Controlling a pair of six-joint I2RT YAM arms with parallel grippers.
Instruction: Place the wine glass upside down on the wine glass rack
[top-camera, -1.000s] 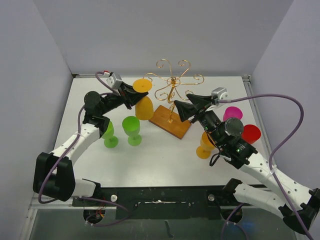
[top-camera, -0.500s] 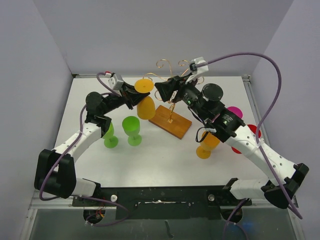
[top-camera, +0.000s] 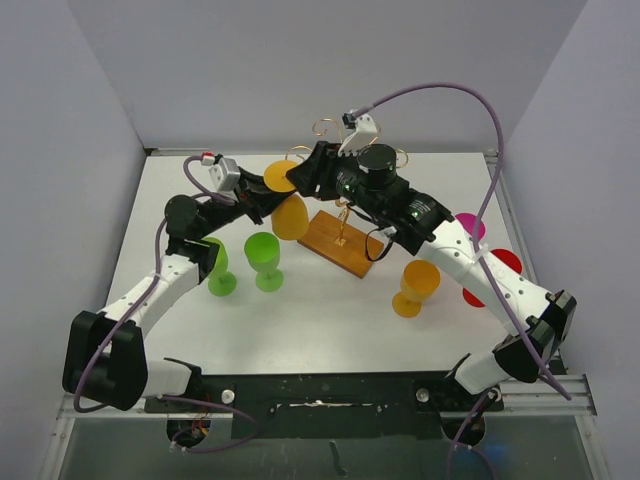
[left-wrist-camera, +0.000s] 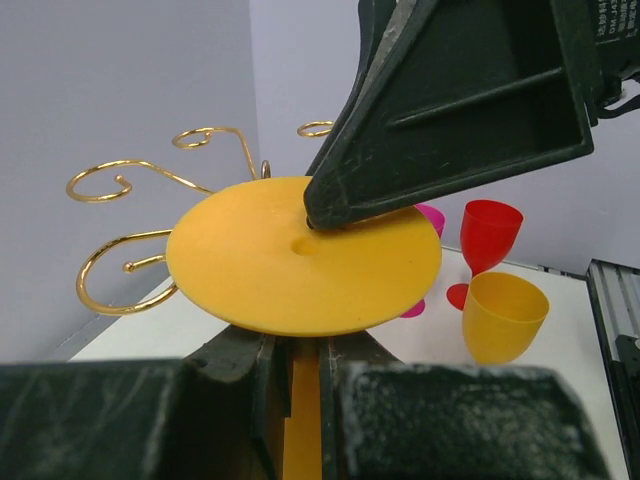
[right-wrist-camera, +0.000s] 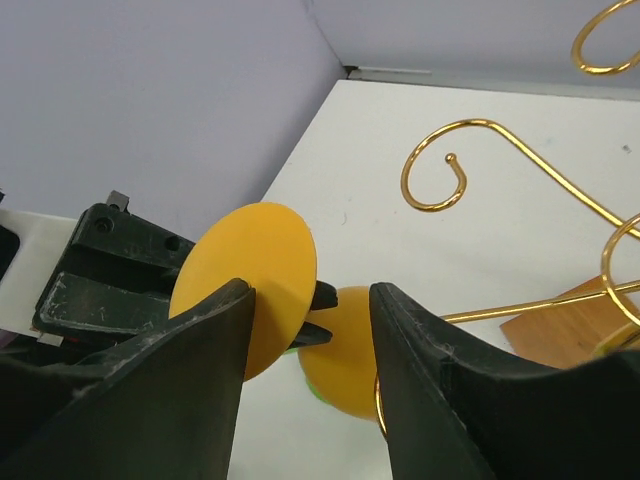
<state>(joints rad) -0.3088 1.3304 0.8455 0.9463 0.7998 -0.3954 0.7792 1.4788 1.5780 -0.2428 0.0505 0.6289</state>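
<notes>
An orange wine glass (top-camera: 290, 215) hangs upside down, foot disc (left-wrist-camera: 300, 255) uppermost, with my left gripper (top-camera: 272, 197) shut on its stem (left-wrist-camera: 298, 400). My right gripper (top-camera: 301, 181) is open at the foot. In the right wrist view its fingers (right-wrist-camera: 190, 370) straddle the disc's (right-wrist-camera: 255, 270) right edge, the bowl (right-wrist-camera: 345, 350) lying beyond. One right finger (left-wrist-camera: 450, 110) rests against the disc's top. The wine glass rack (top-camera: 345, 160), gold wire scrolls on a wooden base (top-camera: 340, 243), stands just right of the glass; its curls (left-wrist-camera: 130, 180) (right-wrist-camera: 450, 170) are close by.
Two green glasses (top-camera: 265, 258) (top-camera: 218, 270) stand below my left gripper. An upright orange glass (top-camera: 415, 285) stands right of the base. A pink glass (top-camera: 465, 225) and a red one (top-camera: 495, 270) sit at the right edge, partly behind my right arm.
My right arm has swung left across the rack, from beside the wooden base up to the glass's foot. The left gripper keeps hold of the stem, barely moved.
</notes>
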